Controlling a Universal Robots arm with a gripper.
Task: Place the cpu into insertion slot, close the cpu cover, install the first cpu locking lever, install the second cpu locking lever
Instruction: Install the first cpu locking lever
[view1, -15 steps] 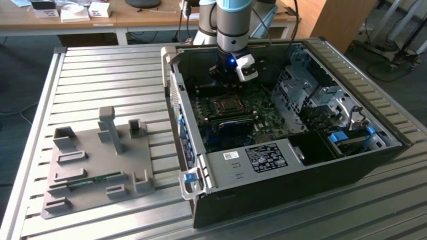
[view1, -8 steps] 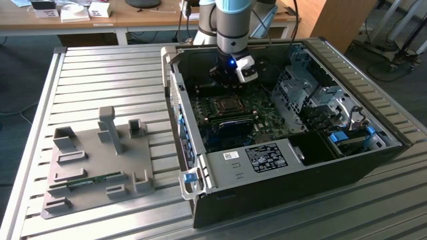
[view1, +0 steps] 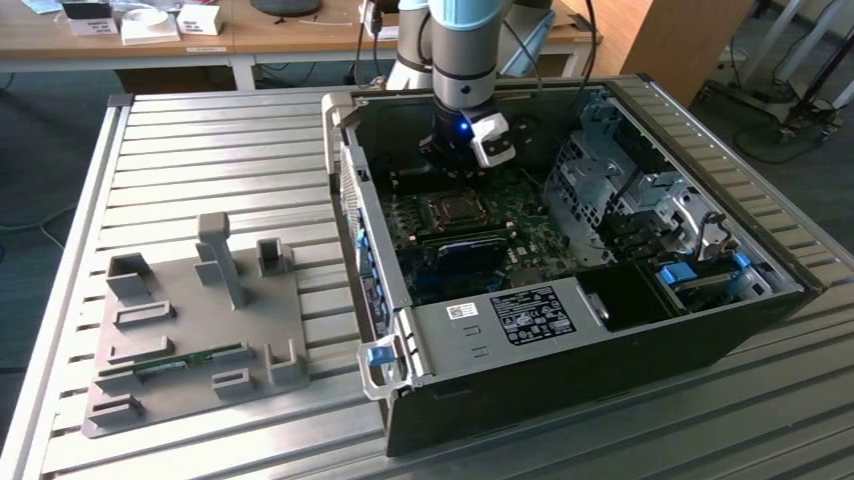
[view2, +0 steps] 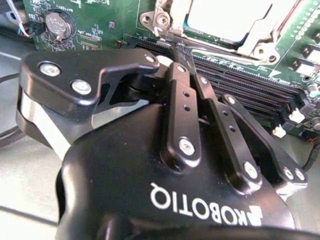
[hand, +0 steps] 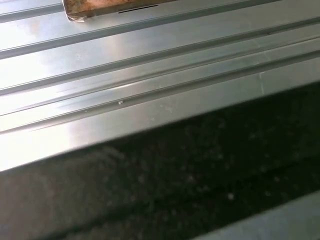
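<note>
Your pincer (view2: 181, 50) is clenched, tips together with nothing visible between them, just beside the edge of the cpu cover (view2: 252, 47). The cpu (view2: 227, 17) lies in its socket on the motherboard (view2: 100, 20), and the cover looks lowered around it. I judge you are at the 1st locking lever, though I cannot tell if it is latched. That calls for a fine, steady push.
</note>
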